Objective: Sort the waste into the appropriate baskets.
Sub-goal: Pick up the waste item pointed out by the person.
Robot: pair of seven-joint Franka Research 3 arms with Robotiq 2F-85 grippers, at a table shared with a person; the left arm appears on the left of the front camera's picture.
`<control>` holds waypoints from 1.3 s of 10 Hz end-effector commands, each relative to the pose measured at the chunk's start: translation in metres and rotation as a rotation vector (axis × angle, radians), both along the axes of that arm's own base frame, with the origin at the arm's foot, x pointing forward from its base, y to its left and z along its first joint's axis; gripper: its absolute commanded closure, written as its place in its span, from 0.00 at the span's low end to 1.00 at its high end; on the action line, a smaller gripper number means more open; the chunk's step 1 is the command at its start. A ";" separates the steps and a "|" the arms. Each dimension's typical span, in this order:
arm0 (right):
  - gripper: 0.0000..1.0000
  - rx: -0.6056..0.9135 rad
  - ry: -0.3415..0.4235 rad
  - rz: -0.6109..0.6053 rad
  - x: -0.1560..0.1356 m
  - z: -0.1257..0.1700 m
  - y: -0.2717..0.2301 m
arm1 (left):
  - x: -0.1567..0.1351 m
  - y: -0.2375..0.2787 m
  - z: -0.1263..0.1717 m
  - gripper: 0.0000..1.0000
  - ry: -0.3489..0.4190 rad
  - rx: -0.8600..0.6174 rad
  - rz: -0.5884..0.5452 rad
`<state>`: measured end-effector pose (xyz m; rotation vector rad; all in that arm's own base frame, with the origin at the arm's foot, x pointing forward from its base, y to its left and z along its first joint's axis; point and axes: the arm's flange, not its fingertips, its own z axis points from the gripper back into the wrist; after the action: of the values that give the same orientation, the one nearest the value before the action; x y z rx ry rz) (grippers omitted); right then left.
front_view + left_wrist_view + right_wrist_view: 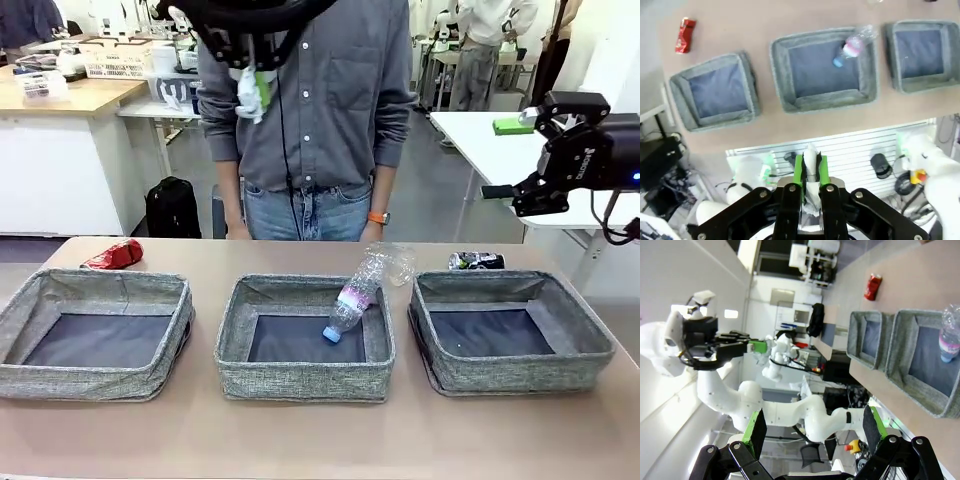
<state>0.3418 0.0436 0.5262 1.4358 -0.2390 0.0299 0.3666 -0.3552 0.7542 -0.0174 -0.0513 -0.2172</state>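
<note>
**Small white paper ball (810, 156) clamped between the fingers of the raised left gripper (810, 170), not yet deposited.**

Nearest, three grey baskets (305, 385) are set in a row, and the clear plastic bottle (352, 295) is propped cap-down over the far rim of the middle one. Behind them, the red can (112, 256) is laid at the left and the dark can (476, 261) at the right. A clear cup (398, 262) is possibly lying beside the bottle's base, but this cannot be confirmed. The ball is judged light, soft and easily crushed, so a gentle pinch across its middle is sufficient. The right gripper (816, 420) is held spread wide and empty, off to the right.
</note>
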 end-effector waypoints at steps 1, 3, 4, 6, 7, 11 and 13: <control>0.00 0.022 0.006 -0.005 0.002 0.003 0.002 | 0.004 -0.017 0.010 0.89 0.024 -0.028 0.004; 0.00 0.022 0.006 -0.005 0.002 0.003 0.002 | 0.006 -0.027 0.013 0.89 0.074 -0.137 0.082; 0.00 0.022 0.006 -0.005 0.002 0.003 0.002 | 0.007 -0.031 0.015 0.89 0.087 -0.149 0.106; 0.00 0.022 0.006 -0.005 0.002 0.003 0.002 | 0.005 -0.024 0.003 0.89 0.071 -0.108 0.054; 0.00 0.022 0.006 -0.005 0.002 0.003 0.002 | 0.005 -0.024 0.003 0.89 0.071 -0.108 0.054; 0.00 0.022 0.006 -0.005 0.002 0.003 0.002 | 0.005 -0.024 0.003 0.89 0.071 -0.108 0.054; 0.00 0.022 0.006 -0.005 0.002 0.003 0.002 | 0.005 -0.024 0.003 0.89 0.071 -0.108 0.054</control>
<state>0.3418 0.0436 0.5263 1.4359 -0.2390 0.0299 0.3744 -0.3825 0.7565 -0.1516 0.0242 -0.1422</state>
